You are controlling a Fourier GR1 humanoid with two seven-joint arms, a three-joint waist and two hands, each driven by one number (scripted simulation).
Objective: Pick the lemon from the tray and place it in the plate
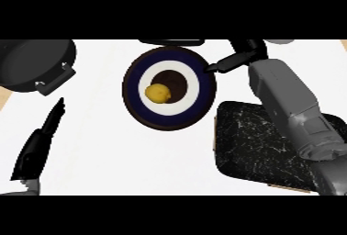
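One lemon [158, 93] lies in the plate [169, 118], on the dark centre disc and a little left of its middle, so the placing looks done. The plate, ringed in navy and white, sits on the white worktop [136, 160] just left of the tray [254, 147], a black marbled slab that carries nothing visible now; part of it is hidden under the right forearm.

The right hand [237, 57] hangs beyond the plate's upper right rim, apart from the lemon. Its fingers look straightened and hold nothing, which fits a hand that has let go and is clear of the fruit. The forearm crosses over the tray, the natural line between pick-up and plate.

The left hand [44, 137] rests at the left edge, fingers straight and pointing up the view, holding nothing and well apart from the plate; it seems parked out of the way.

A dark pan [30, 64] sits at the upper left corner, well clear of the working area.
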